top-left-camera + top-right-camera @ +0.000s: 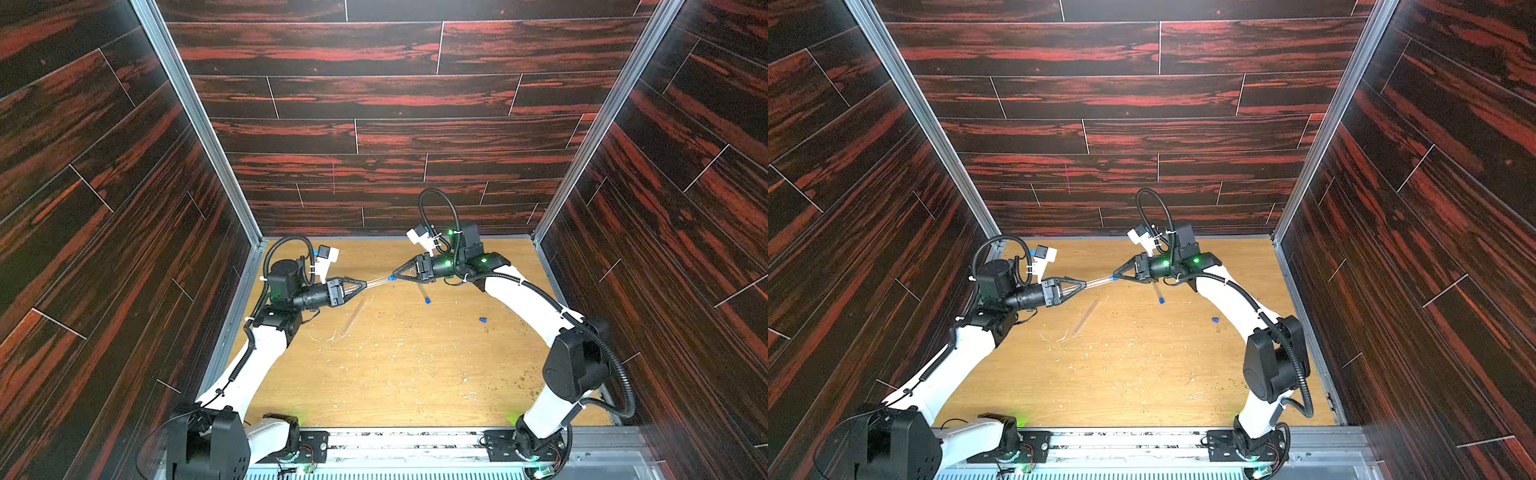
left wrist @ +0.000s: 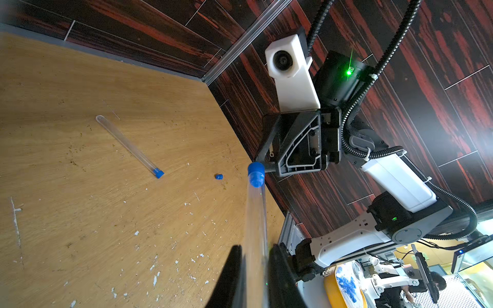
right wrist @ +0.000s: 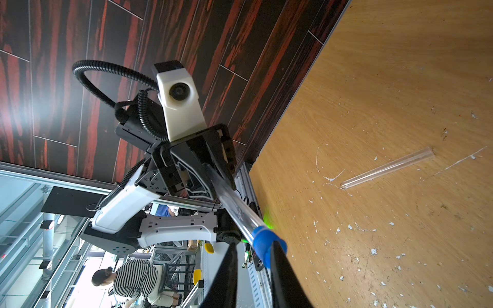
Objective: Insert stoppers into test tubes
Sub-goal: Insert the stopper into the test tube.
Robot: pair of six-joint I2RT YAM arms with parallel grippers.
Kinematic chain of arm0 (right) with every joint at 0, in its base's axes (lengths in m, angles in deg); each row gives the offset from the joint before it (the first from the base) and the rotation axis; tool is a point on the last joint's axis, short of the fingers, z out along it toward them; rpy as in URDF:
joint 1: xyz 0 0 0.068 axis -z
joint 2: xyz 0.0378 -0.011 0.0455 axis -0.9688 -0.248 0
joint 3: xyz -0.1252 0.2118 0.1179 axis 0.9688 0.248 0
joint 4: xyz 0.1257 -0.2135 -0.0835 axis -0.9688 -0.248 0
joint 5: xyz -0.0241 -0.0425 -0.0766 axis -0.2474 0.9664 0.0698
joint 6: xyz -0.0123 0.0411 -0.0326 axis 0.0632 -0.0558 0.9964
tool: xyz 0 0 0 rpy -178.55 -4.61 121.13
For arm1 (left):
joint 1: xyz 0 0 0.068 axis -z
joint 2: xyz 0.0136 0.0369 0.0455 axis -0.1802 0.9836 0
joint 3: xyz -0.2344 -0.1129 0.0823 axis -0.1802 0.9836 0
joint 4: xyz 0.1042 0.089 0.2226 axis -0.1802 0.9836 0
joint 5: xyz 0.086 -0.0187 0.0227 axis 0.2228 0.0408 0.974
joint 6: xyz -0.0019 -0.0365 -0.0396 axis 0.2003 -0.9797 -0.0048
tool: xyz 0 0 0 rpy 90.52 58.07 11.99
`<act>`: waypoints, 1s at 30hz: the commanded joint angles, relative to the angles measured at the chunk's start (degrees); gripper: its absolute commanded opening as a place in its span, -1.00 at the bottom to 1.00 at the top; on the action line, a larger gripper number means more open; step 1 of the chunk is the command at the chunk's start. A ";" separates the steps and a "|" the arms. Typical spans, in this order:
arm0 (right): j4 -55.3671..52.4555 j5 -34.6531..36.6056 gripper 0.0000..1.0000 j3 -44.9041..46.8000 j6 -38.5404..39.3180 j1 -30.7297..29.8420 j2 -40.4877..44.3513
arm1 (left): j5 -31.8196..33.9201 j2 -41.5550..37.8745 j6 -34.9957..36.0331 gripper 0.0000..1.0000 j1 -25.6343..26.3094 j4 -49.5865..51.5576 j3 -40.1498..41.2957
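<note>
lower in a top view a loose stopper (image 1: 483, 320) and a bare tube (image 1: 353, 318) lie flat, while farther back, mid-frame, the left gripper (image 1: 365, 284) clamps a test tube (image 1: 379, 281), long axis left-right, its blue plug (image 1: 391, 278) pointing right between the right gripper (image 1: 395, 275) and its slightly parted jaws.

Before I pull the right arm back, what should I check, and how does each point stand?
1. Left end effector shut on the held tube: ok.
2. Stopper seated in that tube's mouth: ok; its narrow part sits inside the tube.
3. Right end effector free of the stopper: cannot tell; its fingers closely flank it.
4. Capped tube lying on the table, away from both arms: ok.
5. Bare tube and loose stopper lying unobstructed for the next round: ok.
</note>
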State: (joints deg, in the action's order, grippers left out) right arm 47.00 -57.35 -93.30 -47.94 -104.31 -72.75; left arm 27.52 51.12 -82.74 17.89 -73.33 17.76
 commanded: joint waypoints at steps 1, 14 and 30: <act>2.57 -3.28 -0.53 -0.42 0.14 -2.93 -1.32 | -3.06 -0.28 0.07 -0.83 1.90 0.05 -0.36; 11.21 -5.74 -0.59 6.90 -5.47 -3.32 0.72 | -2.17 0.06 -3.15 -0.83 1.94 -3.61 -0.09; 17.45 -7.66 -0.94 8.27 -9.79 -3.76 0.12 | -2.79 -0.04 -3.23 -0.84 2.25 -4.05 0.08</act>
State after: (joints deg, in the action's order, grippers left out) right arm 62.28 -59.69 -85.95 -56.59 -104.18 -72.71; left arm 27.93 51.23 -85.38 17.74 -73.28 17.83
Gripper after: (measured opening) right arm 0.052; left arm 0.184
